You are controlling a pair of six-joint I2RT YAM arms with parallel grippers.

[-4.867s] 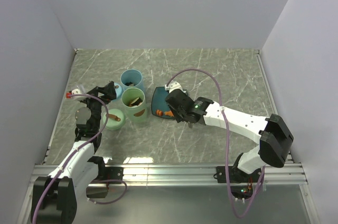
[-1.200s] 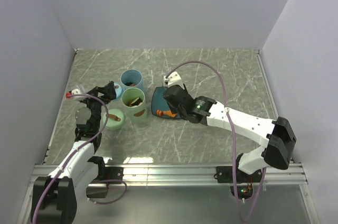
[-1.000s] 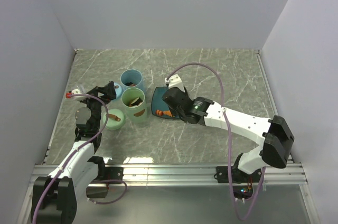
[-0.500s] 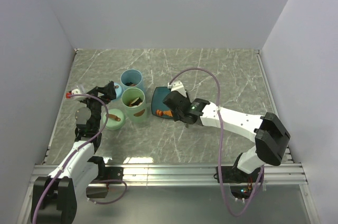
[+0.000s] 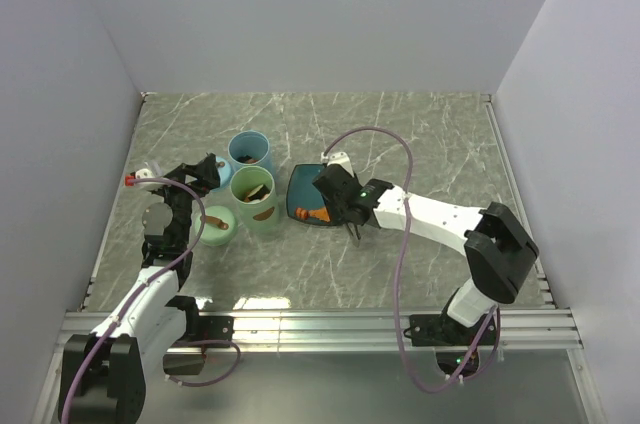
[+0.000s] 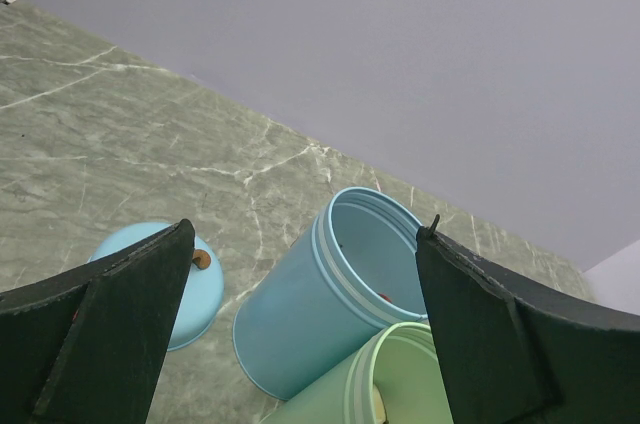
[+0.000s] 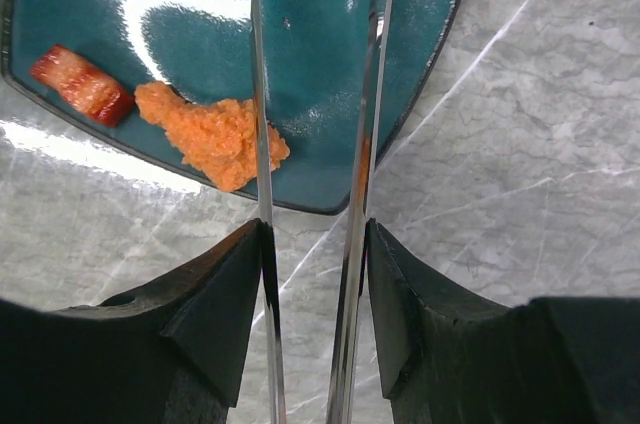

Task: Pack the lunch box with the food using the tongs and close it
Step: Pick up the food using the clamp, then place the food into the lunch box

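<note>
Two thin silver arms of the tongs (image 7: 357, 194) run up the middle of the right wrist view. My right gripper (image 7: 312, 244) is closed partway on them, one dark pad (image 7: 215, 314) against each arm. The arms stand apart with nothing between them. They leave the frame at the top, over the teal plate (image 7: 420, 54).

Food on the plate, upper left of that view:
- An orange chunk (image 7: 215, 134) lies against the left tong arm; I cannot tell whether they touch.
- A red-brown piece (image 7: 80, 84) lies just left of the chunk, near the plate's edge.

In the top view, the plate sits at frame centre with my right gripper over its right half. The green tub (image 5: 253, 194) stands just left of the plate, open, with something brown and pale inside. The blue tub (image 5: 249, 151) stands just above it in frame, also open. A pale green lid (image 5: 218, 221) lies at lower left of the green tub with a brown bit on it.

My left gripper (image 6: 300, 314) is spread wide and holds nothing. It looks onto the blue tub and a round blue lid (image 6: 185, 289).
</note>
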